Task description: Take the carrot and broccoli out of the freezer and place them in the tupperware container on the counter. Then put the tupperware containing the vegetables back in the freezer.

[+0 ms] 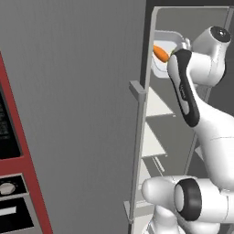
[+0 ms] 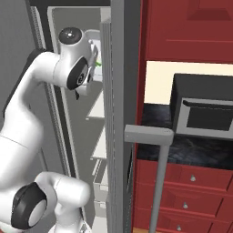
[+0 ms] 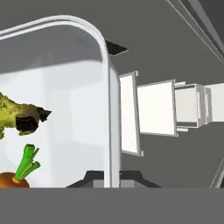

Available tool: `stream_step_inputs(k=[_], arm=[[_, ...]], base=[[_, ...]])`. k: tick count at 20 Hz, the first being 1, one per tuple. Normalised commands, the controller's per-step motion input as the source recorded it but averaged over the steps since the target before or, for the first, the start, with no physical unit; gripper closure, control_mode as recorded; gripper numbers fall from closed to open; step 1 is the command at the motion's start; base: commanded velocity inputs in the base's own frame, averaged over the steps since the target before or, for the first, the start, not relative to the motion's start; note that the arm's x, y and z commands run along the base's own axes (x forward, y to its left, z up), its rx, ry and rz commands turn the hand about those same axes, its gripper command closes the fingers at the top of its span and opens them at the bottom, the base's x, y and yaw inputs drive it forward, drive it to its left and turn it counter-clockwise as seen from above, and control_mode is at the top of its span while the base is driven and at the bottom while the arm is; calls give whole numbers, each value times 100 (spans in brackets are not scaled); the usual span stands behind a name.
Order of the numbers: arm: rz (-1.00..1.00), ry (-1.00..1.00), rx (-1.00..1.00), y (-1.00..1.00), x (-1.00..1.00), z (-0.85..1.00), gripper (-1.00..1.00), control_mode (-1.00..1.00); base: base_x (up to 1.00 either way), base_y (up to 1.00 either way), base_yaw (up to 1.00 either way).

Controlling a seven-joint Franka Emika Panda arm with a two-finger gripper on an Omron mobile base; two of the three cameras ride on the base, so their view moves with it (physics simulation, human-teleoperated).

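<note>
Count: one carrot (image 3: 13, 178), one broccoli (image 3: 17, 117), one tupperware container (image 3: 110, 109), one freezer (image 1: 73, 114).

My claw (image 3: 112, 178) is clenched on the rim of the tupperware container. In the hand view my two dark finger tips sit on either side of the container's thin wall, one inside and one outside, with the wall pinched between them.

Both vegetables lie inside the container. The carrot, orange with a green stalk, rests close to my claw on the inner side of the gripped wall. The broccoli lies farther along the tray floor, apart from the carrot and not touching it.

In the left base view the container (image 1: 170, 50) is held high inside the open freezer, at the level of its upper shelves, with the carrot (image 1: 160, 53) showing orange against the pale tray. Whether the tray rests on a shelf I cannot tell.

In the right base view the freezer door edge (image 2: 117, 113) stands between my arm and the counter (image 2: 191, 150).
</note>
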Motion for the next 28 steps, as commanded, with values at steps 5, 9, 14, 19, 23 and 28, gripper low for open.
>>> stream_step_inputs(k=[5,9,14,19,23,28], arm=[[4,3,0,0,100,0,100,-100],[2,1,0,0,100,0,100,-100],[0,-1,0,-10,96,0,100,-100],[0,0,0,-17,78,0,100,-100],[1,0,1,-34,67,0,100,-100],[2,0,0,-12,60,0,-100,-100]], base=[[0,0,0],[0,0,0],[0,0,0],[0,0,0],[0,0,0],[0,0,0]])
